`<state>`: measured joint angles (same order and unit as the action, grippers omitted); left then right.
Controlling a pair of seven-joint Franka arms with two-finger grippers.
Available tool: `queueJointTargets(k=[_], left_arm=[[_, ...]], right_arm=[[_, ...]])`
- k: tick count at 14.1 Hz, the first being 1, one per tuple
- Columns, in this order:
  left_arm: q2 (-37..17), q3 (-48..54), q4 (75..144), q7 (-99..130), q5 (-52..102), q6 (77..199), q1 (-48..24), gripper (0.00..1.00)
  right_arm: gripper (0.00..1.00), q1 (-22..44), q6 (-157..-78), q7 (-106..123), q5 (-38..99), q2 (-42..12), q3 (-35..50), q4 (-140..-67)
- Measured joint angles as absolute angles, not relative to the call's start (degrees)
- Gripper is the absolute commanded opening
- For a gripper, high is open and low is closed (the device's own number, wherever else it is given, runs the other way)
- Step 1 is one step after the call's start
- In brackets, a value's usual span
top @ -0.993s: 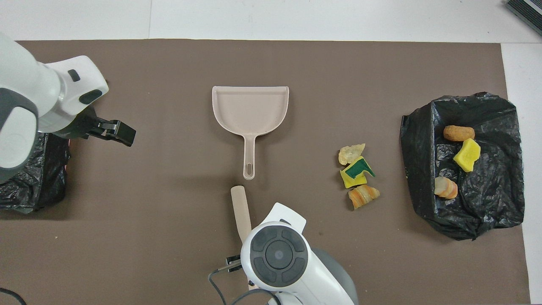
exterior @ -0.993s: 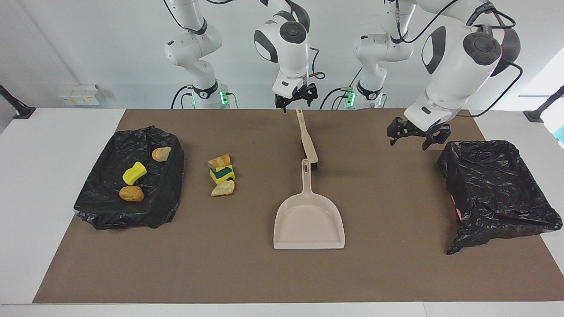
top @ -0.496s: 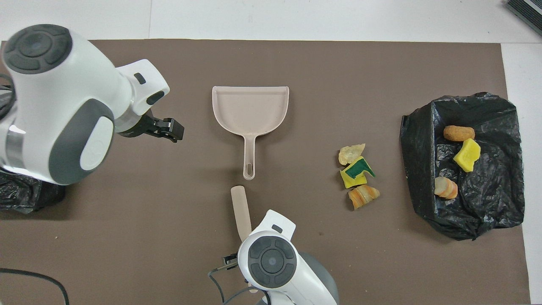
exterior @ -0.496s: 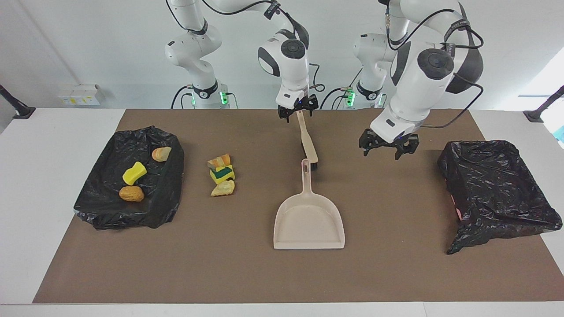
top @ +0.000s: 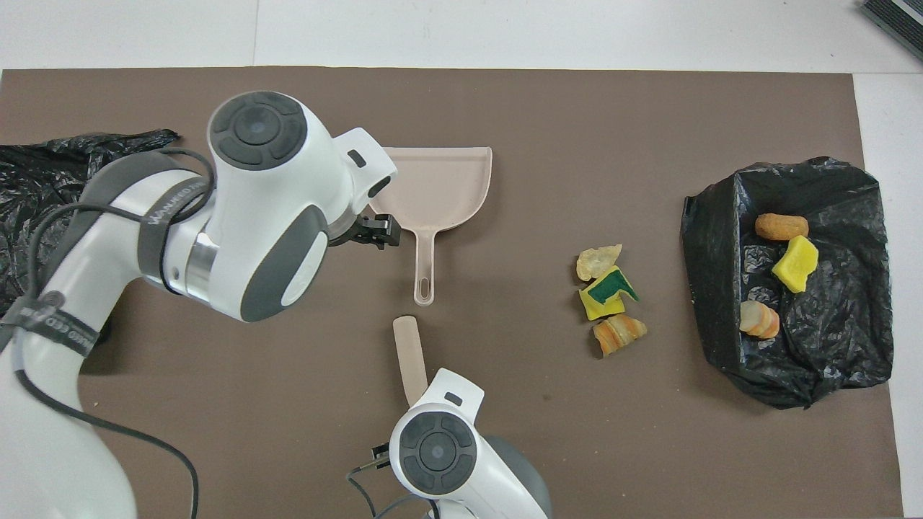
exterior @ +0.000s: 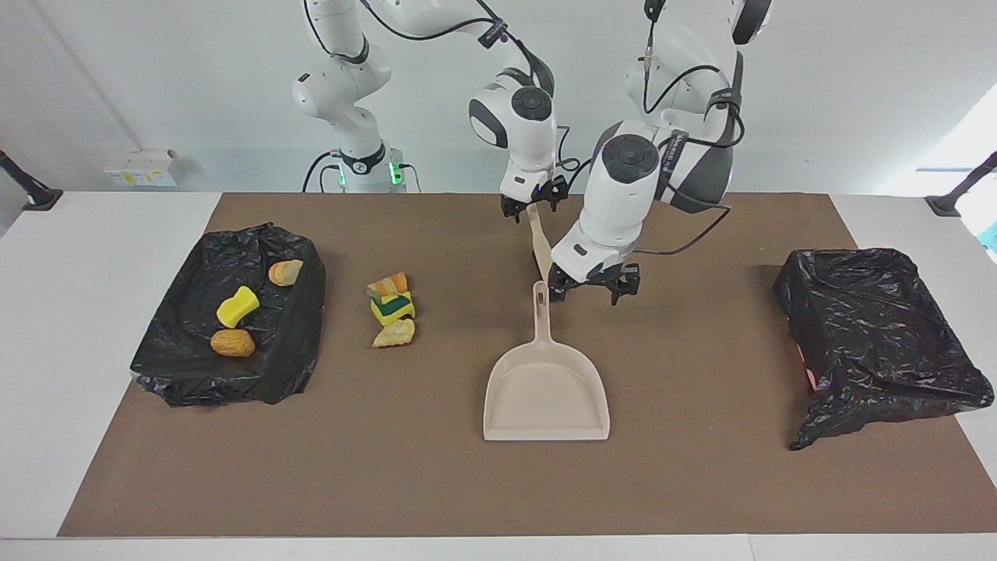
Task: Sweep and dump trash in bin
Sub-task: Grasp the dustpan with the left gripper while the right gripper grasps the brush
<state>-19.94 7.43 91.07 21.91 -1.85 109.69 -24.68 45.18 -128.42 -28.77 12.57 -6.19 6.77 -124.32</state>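
Three pieces of trash (exterior: 393,308) (top: 609,295) lie in a small pile on the brown mat: a yellow-green sponge between two bread-like chunks. A beige dustpan (exterior: 545,397) (top: 440,184) lies flat mid-mat, its handle pointing at the robots. Nearer to the robots, a beige brush (exterior: 543,253) (top: 409,353) lies in line with that handle. My right gripper (exterior: 532,209) is open, its jaws on either side of the brush handle's end. Open too, my left gripper (exterior: 590,290) (top: 375,231) hangs over the mat beside the dustpan handle, apart from it.
A black bag-lined bin (exterior: 187,366) (top: 721,274) at the right arm's end holds a yellow sponge (exterior: 237,305) and two bread-like chunks. A second black-lined bin (exterior: 872,335) (top: 36,180) sits at the left arm's end.
My left arm has swung from beside the bin at its end of the table over to the dustpan handle. My right gripper has come down around the brush handle's end.
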Motion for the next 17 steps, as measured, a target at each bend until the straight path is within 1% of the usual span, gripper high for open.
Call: queueJointTargets(k=[1,2,3,4,7,9,10,11,12,13,14,15,17], left_arm=[[-20.8,7.4,91.1,22.7,-1.9,110.5,-25.7,1.0],[-21.5,7.4,91.1,23.8,-1.9,111.2,-26.6,1.0],[-22.1,7.4,91.1,24.9,-1.9,111.6,-27.4,1.0],[-23.0,7.4,91.1,26.1,-2.4,111.6,-28.6,1.0],[-26.4,7.4,91.1,29.8,-4.5,114.3,-31.7,1.0],[-27.0,7.0,91.1,30.0,-4.5,115.6,-31.8,1.0],[-27.0,6.8,91.1,30.0,-4.5,115.8,-31.7,0.93],[-27.0,6.7,91.1,30.0,-4.1,115.8,-31.7,0.82],[-27.0,6.7,91.3,30.0,-3.6,115.8,-31.7,0.74],[-27.0,6.7,91.6,30.2,-3.2,115.8,-31.7,0.57],[-27.0,6.7,92.0,30.7,-3.0,115.8,-31.8,0.18],[-27.0,6.7,92.3,31.4,-3.0,115.8,-31.8,0.0],[-27.0,6.7,92.4,32.2,-3.0,115.8,-31.8,0.0]], right_arm=[[0.34,45.2,-128.4,-28.8,12.6,-6.2,6.8,-124.6],[0.27,45.2,-128.4,-28.8,12.6,-6.2,6.8,-124.8],[0.08,45.2,-128.4,-28.8,12.6,-6.2,6.8,-125.0],[0.0,45.2,-128.4,-28.8,12.6,-6.2,6.8,-125.1],[0.0,45.2,-128.4,-28.7,12.6,-6.2,6.7,-125.1],[0.0,45.1,-127.8,-28.7,12.6,-6.1,6.5,-124.9],[0.0,44.8,-125.9,-28.7,12.5,-5.9,6.3,-124.4],[0.0,44.2,-123.1,-28.5,12.3,-5.3,6.1,-123.6],[0.0,43.1,-120.2,-27.6,12.2,-4.2,6.0,-122.9],[0.0,41.7,-117.4,-26.6,12.0,-2.8,5.9,-122.6],[0.0,40.2,-114.5,-26.0,11.5,-1.1,5.9,-122.5],[0.0,38.4,-111.7,-25.5,10.5,0.4,5.8,-122.5],[0.0,34.3,-106.9,-23.0,9.2,3.0,5.7,-122.6]])
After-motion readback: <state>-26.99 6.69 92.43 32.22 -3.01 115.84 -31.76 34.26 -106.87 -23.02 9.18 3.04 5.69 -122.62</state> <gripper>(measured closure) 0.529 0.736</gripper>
